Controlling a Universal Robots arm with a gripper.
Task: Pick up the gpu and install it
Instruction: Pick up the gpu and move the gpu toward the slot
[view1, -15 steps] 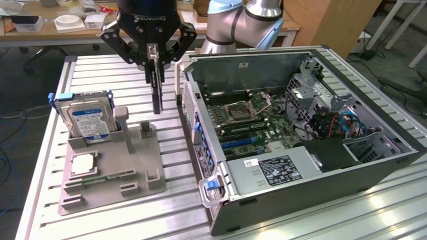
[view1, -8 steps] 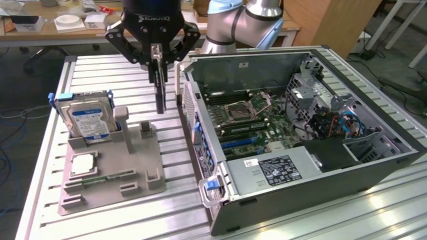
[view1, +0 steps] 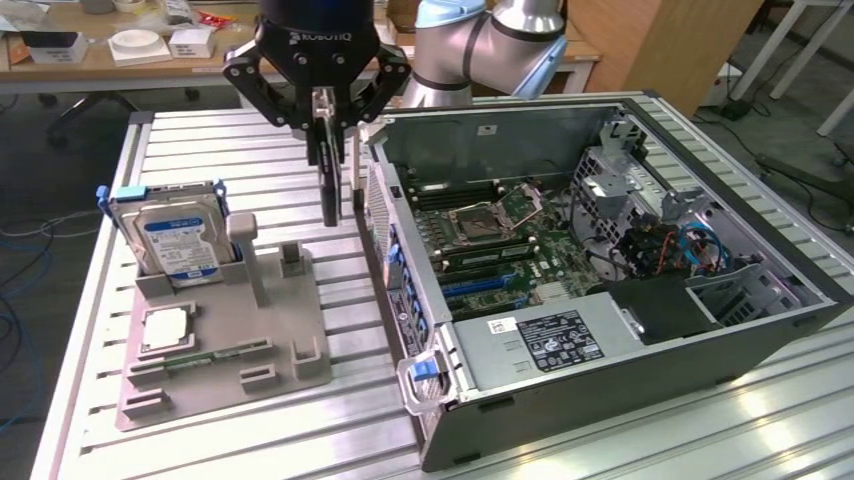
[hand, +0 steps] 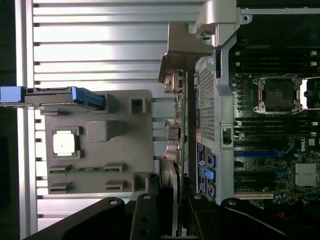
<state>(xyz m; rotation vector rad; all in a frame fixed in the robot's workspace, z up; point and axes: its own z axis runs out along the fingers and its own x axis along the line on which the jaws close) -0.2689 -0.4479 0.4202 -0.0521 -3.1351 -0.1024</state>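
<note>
Our gripper (view1: 324, 108) clamps the graphics card (view1: 330, 180), which hangs edge-down below it. We judge it best kept upright, clear of the computer case (view1: 641, 370) alongside.

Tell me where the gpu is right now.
The gpu hangs upright in the pincer, above the table between the grey parts holder on the exterior view's left and the open computer case on its right.

The fixture (view1: 267, 335) lies on the worktop (view1: 200, 445), at the exterior view's left of the computer case (view1: 747, 340). The gpu (view1: 330, 185) hangs between them.
</note>
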